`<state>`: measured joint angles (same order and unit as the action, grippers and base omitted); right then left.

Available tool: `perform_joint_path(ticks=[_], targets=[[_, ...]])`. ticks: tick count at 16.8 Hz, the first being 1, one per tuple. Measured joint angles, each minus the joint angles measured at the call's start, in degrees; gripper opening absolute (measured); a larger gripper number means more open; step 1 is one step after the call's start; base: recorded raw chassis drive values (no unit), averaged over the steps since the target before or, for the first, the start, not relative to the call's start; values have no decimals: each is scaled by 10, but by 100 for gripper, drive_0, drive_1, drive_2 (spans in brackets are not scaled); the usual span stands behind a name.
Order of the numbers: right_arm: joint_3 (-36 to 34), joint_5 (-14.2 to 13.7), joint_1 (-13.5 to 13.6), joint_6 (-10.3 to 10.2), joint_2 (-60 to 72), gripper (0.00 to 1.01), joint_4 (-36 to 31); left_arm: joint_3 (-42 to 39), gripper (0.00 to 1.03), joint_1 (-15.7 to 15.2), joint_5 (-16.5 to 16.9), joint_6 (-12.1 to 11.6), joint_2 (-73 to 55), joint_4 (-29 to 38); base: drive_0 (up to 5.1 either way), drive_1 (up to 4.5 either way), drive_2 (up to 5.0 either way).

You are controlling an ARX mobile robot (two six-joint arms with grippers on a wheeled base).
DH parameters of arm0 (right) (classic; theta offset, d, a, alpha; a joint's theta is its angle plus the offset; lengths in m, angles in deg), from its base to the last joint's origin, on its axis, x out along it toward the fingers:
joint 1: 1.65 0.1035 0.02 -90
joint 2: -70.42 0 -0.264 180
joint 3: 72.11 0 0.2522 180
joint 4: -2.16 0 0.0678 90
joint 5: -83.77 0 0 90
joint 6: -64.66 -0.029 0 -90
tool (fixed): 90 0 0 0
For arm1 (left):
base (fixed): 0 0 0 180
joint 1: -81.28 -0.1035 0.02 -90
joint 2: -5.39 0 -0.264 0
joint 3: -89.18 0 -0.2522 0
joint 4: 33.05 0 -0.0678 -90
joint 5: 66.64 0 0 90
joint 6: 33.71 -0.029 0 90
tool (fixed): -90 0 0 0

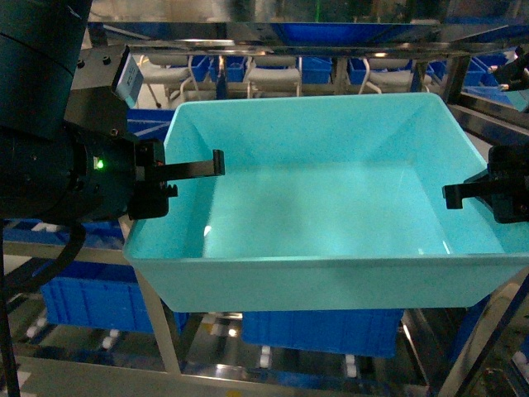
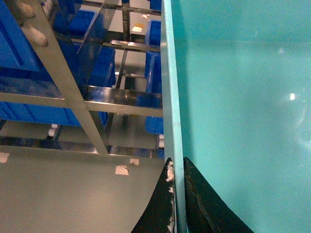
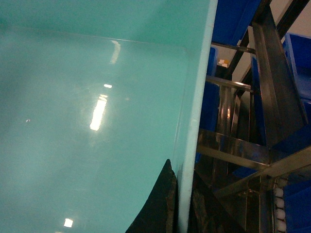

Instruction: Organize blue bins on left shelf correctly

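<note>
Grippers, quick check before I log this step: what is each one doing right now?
Left gripper: closed on the left wall of the turquoise bin, one finger each side.
Right gripper: closed on the bin's right wall, the same way.

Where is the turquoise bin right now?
In the head view the turquoise bin fills the centre, held between the left gripper and right gripper, in front of the steel shelf.
</note>
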<state>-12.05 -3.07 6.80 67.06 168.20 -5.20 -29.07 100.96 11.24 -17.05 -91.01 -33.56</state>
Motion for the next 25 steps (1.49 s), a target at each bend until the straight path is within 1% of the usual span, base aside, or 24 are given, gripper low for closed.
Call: perform_joint_path(ticks=[8,14,21,22,23,25], targets=[[0,0,0,0,0,2,0,0,2,0,0,0,0,0,0,0,0],[0,0,0,0,0,2,0,0,2,0,0,0,0,0,8,358,-343],[0,0,0,0,1,2,0,0,2,0,0,0,-1,0,0,0,0],[2,0,0,0,1,2,9,0,2,0,-1,0,-1,0,0,0,0],[9,-2,-2,-1,5,2,33,0,2,0,3,0,-1,-5,0,0,0],[23,-6,-2,0,25,2,65,10,2,-1,10,-1,-21,-28,0,0,0]])
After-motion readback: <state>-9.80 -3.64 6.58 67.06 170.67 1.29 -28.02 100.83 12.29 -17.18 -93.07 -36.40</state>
